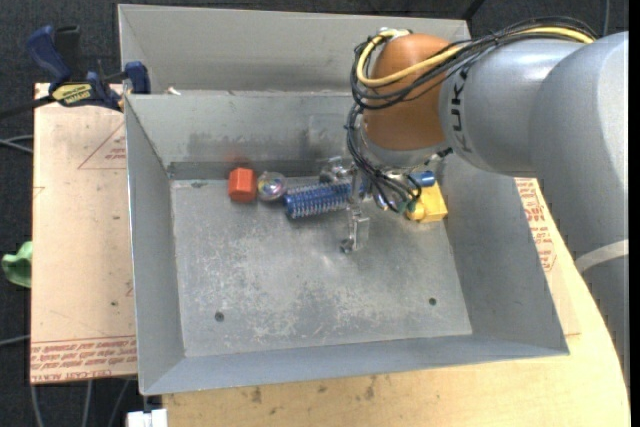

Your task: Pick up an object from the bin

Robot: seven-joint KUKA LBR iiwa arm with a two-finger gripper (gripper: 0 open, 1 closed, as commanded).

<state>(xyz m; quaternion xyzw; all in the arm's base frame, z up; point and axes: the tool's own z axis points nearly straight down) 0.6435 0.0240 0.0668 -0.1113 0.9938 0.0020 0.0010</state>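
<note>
The gripper [352, 237] hangs low near the back of the bin [300, 315], just off the right end of a blue ribbed cylinder [314, 200], over bare floor. The cylinder lies flat along the back wall, its long axis running left to right and its right end tipped slightly toward the wall. To its left sit a silvery ball [270, 185] and then an orange block [241, 184]. A yellow block [431, 206] peeks out under the wrist. Whether the gripper is parted or closed, I can't tell; nothing visible is in it.
</note>
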